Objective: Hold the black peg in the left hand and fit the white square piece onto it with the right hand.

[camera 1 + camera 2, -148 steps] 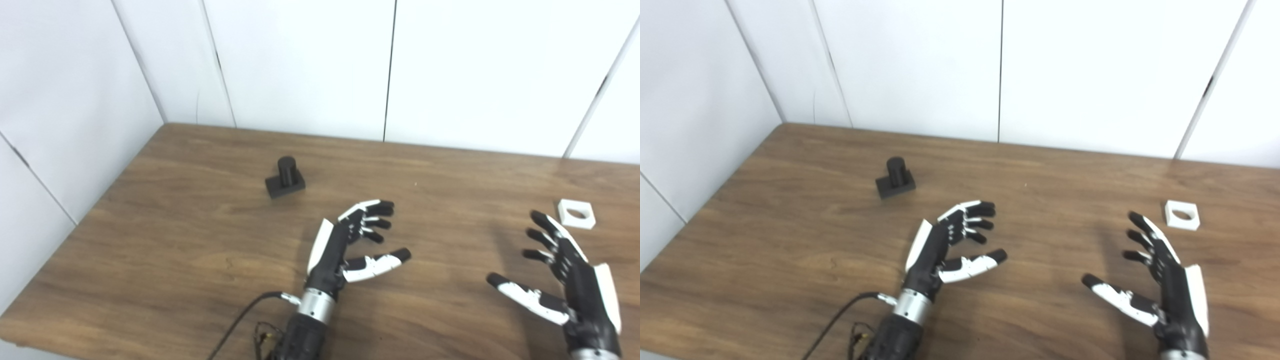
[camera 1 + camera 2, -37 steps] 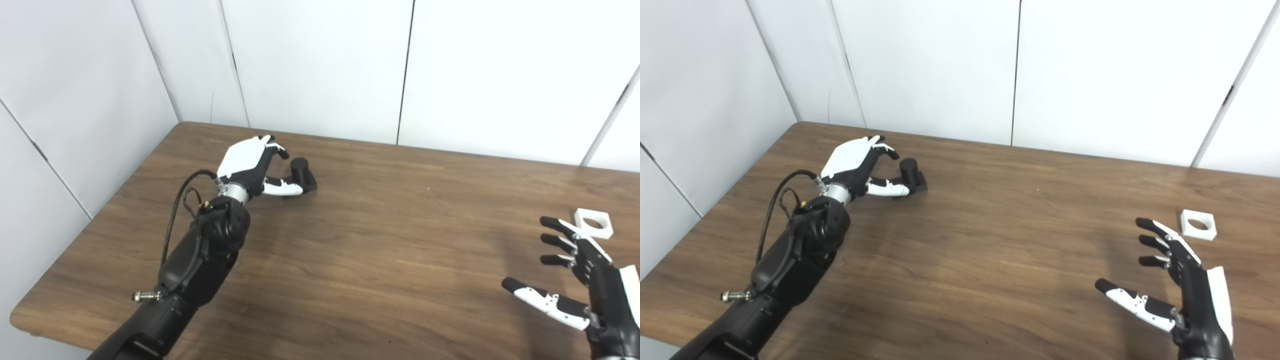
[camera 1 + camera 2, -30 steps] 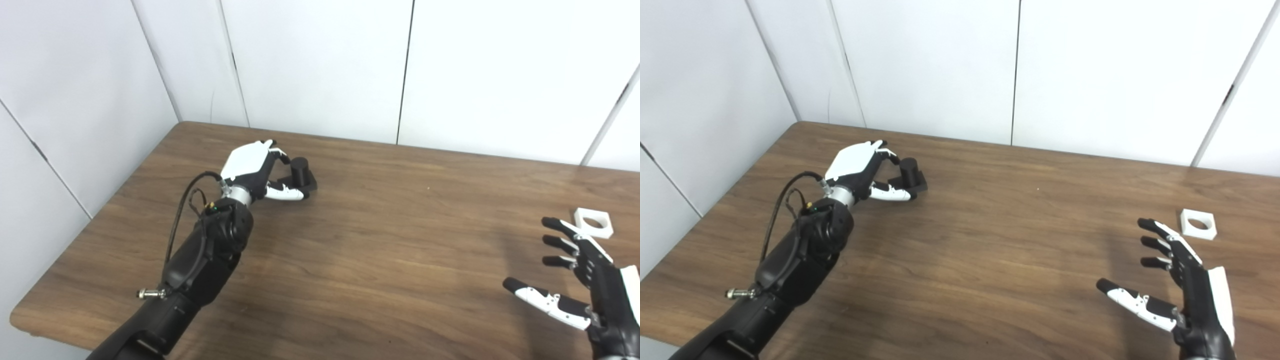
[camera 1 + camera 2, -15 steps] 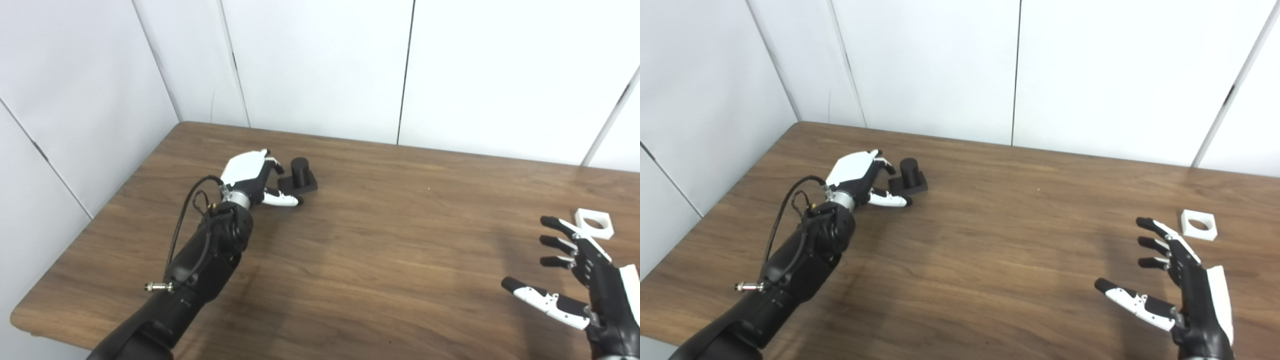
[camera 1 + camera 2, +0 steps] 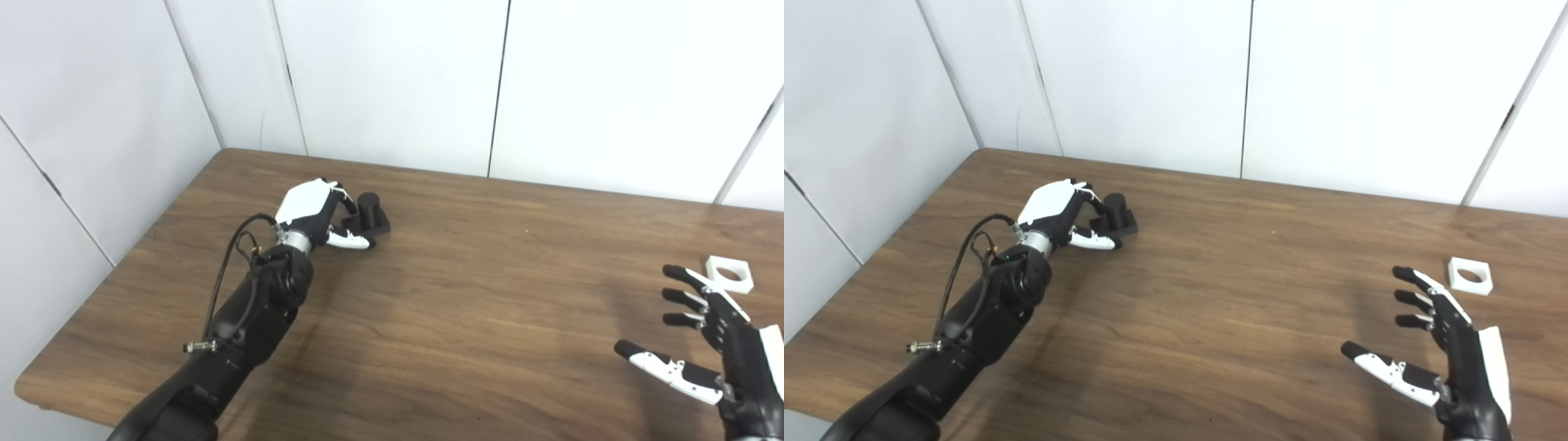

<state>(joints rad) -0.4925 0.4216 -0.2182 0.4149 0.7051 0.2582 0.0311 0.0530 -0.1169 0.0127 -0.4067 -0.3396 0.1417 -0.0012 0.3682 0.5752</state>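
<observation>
The left robot hand (image 5: 312, 214) is cupping its spread fingers beside the black peg (image 5: 369, 215), standing on the worktop (image 5: 465, 294). The right robot hand (image 5: 716, 343) is hovering spread near the white square piece (image 5: 727, 272).

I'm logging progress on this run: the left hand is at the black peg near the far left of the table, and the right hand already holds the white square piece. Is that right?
Not quite. The left hand is at the black peg, but the right hand holds nothing: it is open, fingers spread, and the white square piece lies on the table beyond it. The right eye view shows the gap.
</observation>
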